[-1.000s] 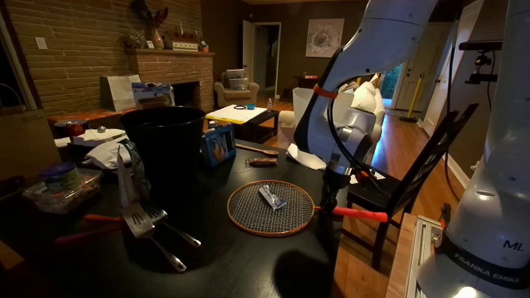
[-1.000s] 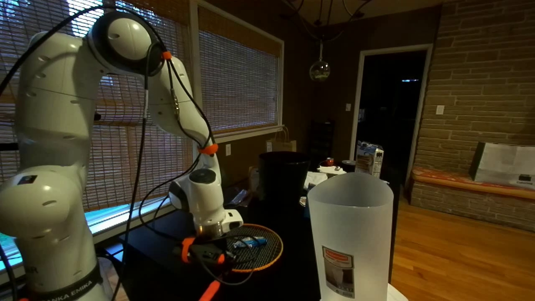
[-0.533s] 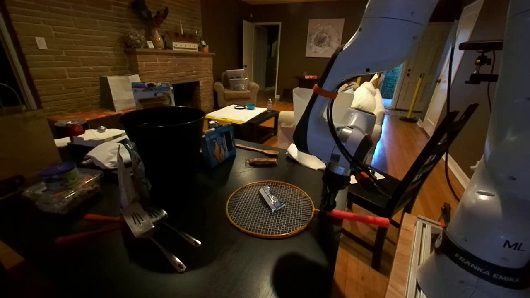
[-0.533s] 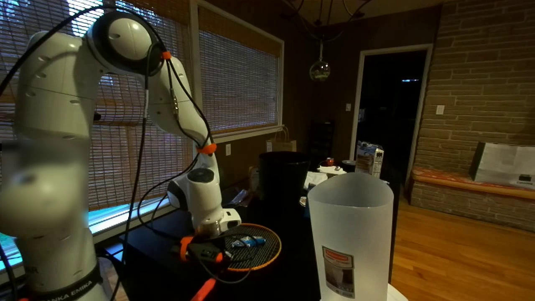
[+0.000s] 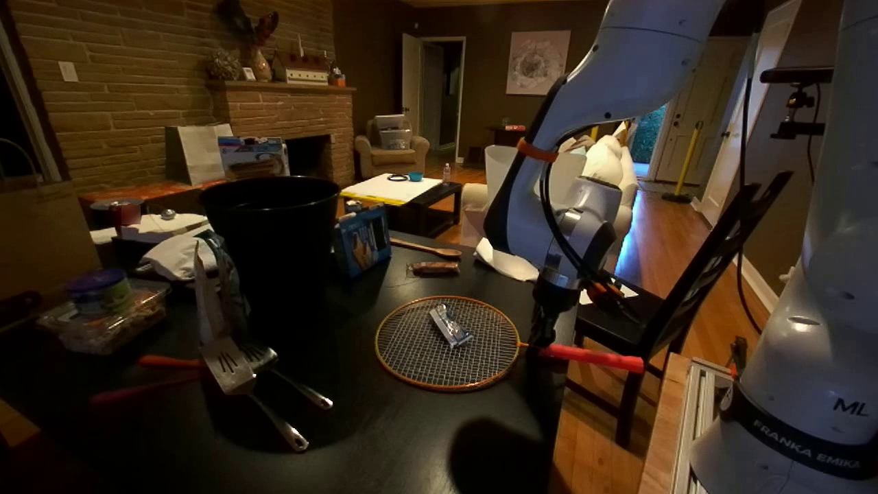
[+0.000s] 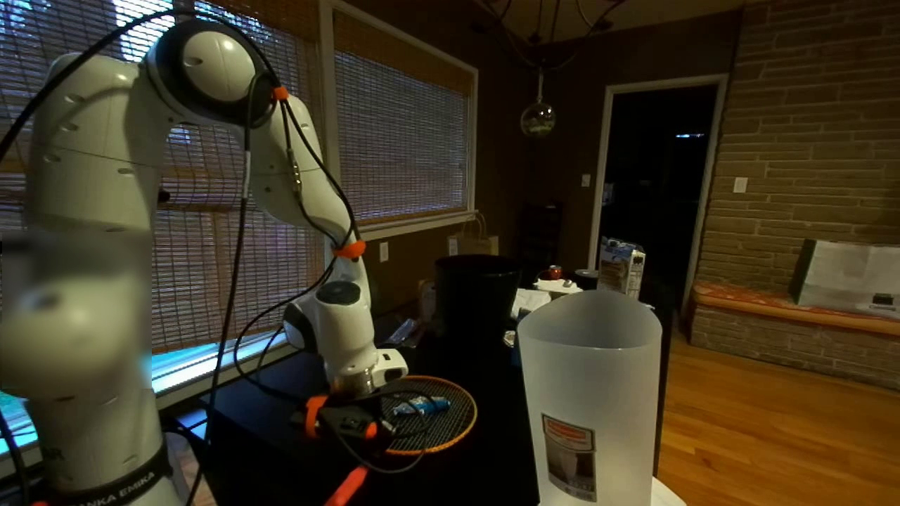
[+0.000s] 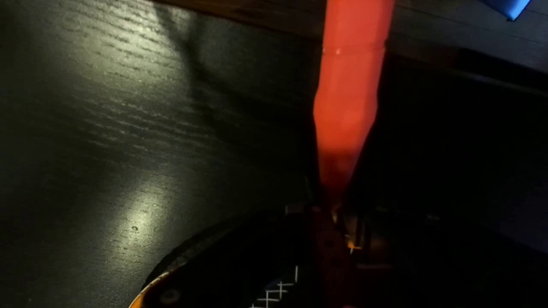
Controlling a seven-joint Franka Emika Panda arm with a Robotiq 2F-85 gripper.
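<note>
A badminton racket (image 5: 418, 360) with an orange frame and red handle lies across the dark table near its edge. It also shows in an exterior view (image 6: 450, 430). My gripper (image 5: 544, 341) points down and is shut on the racket's thin shaft, between head and handle. In the wrist view the red handle (image 7: 353, 72) runs up from the dark fingers (image 7: 336, 214), whose tips are hard to make out. A silver-blue wrapped bar (image 5: 451, 327) rests on the strings; it looks blue in an exterior view (image 6: 422, 406). Whether the racket head touches the table I cannot tell.
A tall black bin (image 5: 271, 240), metal spatulas (image 5: 230, 367), a blue box (image 5: 363, 240), a brown wrapped bar (image 5: 433, 268) and a wooden spoon (image 5: 429, 248) are on the table. A black chair (image 5: 693, 274) stands beyond its edge. A frosted bin (image 6: 598, 393) stands nearby.
The racket has shifted and tilted slightly as my gripper closed on it: its handle end dipped, then rose a little, and the head's edge moved slightly. The bar stays on the strings.
</note>
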